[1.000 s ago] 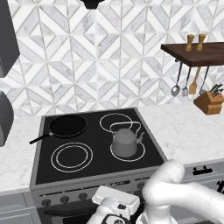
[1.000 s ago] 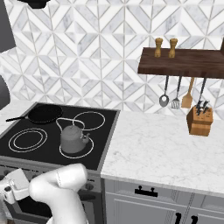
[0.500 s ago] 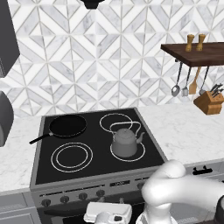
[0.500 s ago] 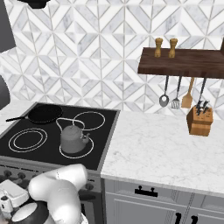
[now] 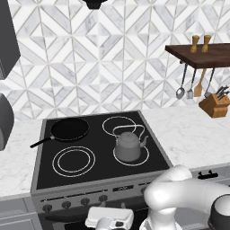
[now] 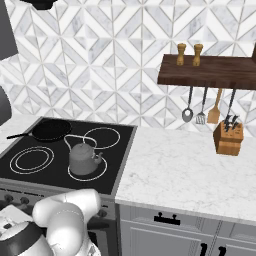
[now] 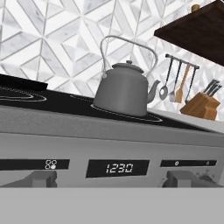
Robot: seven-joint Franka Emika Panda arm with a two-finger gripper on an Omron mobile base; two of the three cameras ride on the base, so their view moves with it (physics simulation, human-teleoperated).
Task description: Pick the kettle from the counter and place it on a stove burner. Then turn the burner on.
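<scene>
- The kettle (image 5: 128,146) sits upright on the stove burner (image 5: 130,155), the single-ring circle at the lower right of the black cooktop in the left base view, so placing looks done and only switching on is left.
- The gripper (image 5: 109,219) hangs low at the bottom centre of that view, in front of the stove's control panel; its fingers are open, and nothing appears to be held.
- In the hand view the gripper's 2 open fingers sit at the bottom edge either side of the clock display (image 7: 117,167). The main risk is picking the wrong knob: that would heat another ring, perhaps the 1 under the frying pan (image 5: 68,130).
- No knob can be made out in the hand view, so a misjudged approach could slide the fingers off the knob or jam them against the panel.
</scene>
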